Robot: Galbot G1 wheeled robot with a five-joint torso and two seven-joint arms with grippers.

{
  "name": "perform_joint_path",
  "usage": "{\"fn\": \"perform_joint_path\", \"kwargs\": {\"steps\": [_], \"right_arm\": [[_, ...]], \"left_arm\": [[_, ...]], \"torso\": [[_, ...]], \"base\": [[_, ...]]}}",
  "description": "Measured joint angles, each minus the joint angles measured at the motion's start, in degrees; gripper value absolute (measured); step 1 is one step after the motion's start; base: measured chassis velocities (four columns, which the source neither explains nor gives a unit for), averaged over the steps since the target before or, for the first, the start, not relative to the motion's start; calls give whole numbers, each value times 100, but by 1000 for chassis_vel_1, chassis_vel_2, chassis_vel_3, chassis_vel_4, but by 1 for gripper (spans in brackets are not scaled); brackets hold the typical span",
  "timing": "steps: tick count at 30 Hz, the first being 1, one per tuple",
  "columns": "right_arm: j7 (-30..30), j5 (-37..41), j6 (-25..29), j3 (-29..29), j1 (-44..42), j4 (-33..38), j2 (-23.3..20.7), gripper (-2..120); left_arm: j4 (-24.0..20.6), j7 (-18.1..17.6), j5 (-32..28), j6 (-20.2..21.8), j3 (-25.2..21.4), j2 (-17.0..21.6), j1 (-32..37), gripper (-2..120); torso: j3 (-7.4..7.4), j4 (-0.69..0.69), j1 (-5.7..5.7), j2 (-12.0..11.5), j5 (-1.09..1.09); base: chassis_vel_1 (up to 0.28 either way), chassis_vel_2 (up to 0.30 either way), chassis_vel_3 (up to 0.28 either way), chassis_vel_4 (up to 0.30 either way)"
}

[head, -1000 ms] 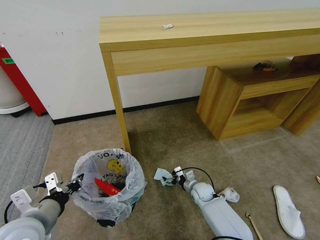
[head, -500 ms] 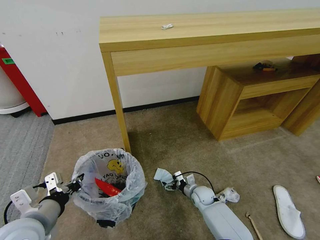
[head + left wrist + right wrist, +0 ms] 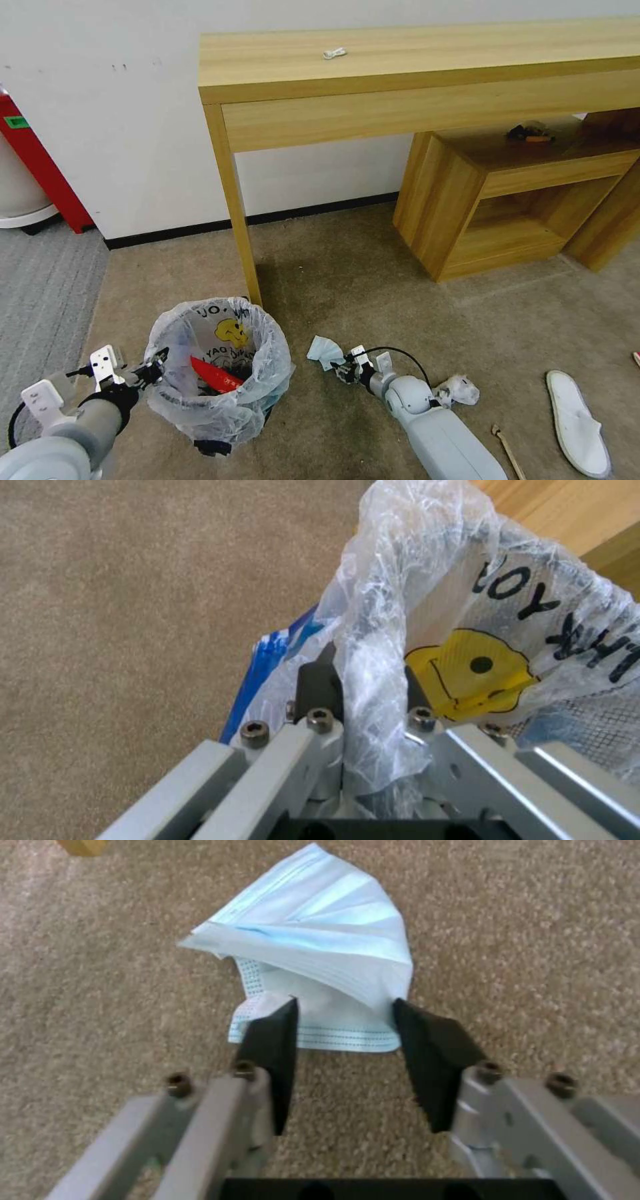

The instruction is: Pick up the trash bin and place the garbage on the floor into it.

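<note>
The trash bin (image 3: 217,373), lined with a crinkly white bag bearing a yellow figure, stands on the beige floor (image 3: 373,287) by the table leg. A red wrapper (image 3: 213,377) lies inside it. My left gripper (image 3: 155,368) is shut on the bin's rim and bag (image 3: 370,680). A pale blue face mask (image 3: 323,349) lies on the carpet to the bin's right. My right gripper (image 3: 343,369) is open and low over it, its fingertips at the mask's near edge (image 3: 343,1007). The mask (image 3: 320,940) lies bent and crumpled, partly raised off the carpet.
Crumpled white paper (image 3: 459,389) lies beside my right forearm, with a wooden stick (image 3: 508,450) and a white slipper (image 3: 577,421) further right. A wooden desk (image 3: 413,60) and low shelf unit (image 3: 467,200) stand behind. Grey ribbed carpet (image 3: 40,293) begins at the left.
My right gripper has slid a little nearer to me along the carpet, staying at the mask. The left arm and the bin have not moved.
</note>
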Motion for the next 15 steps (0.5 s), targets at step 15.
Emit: {"fn": "perform_joint_path", "kwargs": {"steps": [15], "right_arm": [[12,-147,174,139,126,-276,-54,25]], "left_arm": [[7,12,5,-4,8,-18,-1,3]], "torso": [[0,0,0,0,0]], "base": [[0,0,0,0]]}}
